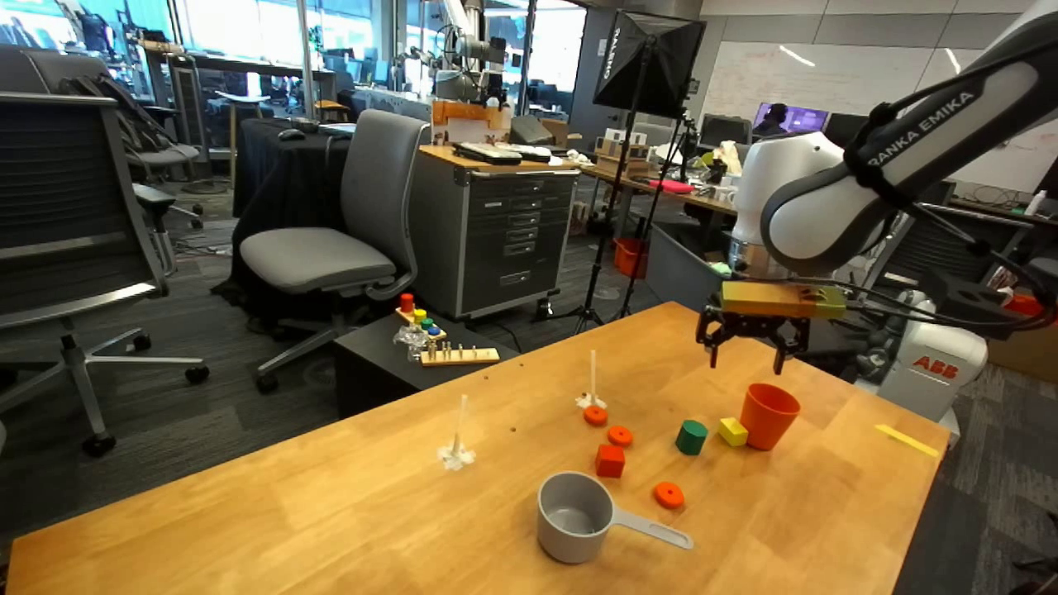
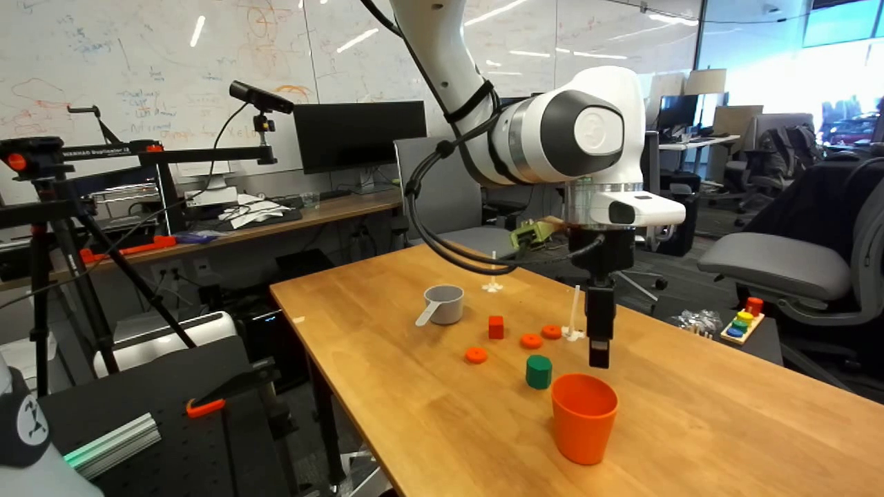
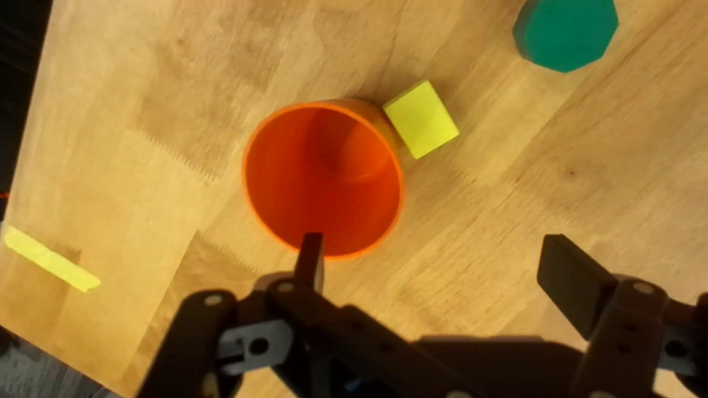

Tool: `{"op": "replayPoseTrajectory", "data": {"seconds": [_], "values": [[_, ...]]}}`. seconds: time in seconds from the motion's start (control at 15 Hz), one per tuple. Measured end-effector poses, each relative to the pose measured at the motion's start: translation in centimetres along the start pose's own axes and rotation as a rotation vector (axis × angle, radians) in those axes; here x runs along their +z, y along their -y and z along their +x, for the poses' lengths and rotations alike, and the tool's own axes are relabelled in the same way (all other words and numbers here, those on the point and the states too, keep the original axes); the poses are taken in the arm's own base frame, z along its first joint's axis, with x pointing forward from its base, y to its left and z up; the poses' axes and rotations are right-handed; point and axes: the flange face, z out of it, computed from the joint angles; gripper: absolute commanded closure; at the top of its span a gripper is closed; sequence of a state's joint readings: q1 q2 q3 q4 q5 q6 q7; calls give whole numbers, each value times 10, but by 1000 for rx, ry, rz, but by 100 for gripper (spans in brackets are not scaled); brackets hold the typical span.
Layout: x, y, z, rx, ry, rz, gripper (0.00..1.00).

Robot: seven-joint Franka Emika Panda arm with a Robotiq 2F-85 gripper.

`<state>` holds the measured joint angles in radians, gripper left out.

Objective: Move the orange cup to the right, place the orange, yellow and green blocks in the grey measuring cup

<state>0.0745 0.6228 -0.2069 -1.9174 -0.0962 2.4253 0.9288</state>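
Note:
The orange cup (image 1: 767, 426) stands upright on the table in both exterior views (image 2: 583, 435) and the wrist view (image 3: 276, 177). The yellow block (image 1: 732, 432) is right beside it, also in the wrist view (image 3: 421, 119); the cup seems to hide it in an exterior view. The green block (image 1: 691, 438) (image 2: 539, 373) (image 3: 572, 33) stands a little farther off. A red-orange cube (image 1: 610, 461) (image 2: 496, 327) is near the grey measuring cup (image 1: 566, 541) (image 2: 447, 315), which looks empty. My gripper (image 1: 746, 366) (image 2: 599, 355) (image 3: 433, 239) is open and empty, above the table near the cup.
Three orange discs (image 1: 588, 416) (image 1: 613, 436) (image 1: 661, 494) lie around the cube. Two thin white upright pegs (image 1: 593, 376) (image 1: 461, 421) stand on the table (image 1: 289, 512). Yellow tape (image 1: 907, 440) (image 3: 52, 260) marks the table near an edge.

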Motion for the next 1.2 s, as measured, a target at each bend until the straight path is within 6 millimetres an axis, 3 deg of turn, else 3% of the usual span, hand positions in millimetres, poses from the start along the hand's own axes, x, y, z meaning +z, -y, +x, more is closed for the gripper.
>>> {"op": "replayPoseTrajectory", "data": {"seconds": [0.33,0.73,0.8,0.87,1.2], "values": [[15,-13,5,46,57,-34,0],[23,-5,3,44,22,-2,0],[26,-3,1,44,17,2,25],[29,0,-2,42,16,1,26],[47,2,-10,33,26,-19,65]]}}
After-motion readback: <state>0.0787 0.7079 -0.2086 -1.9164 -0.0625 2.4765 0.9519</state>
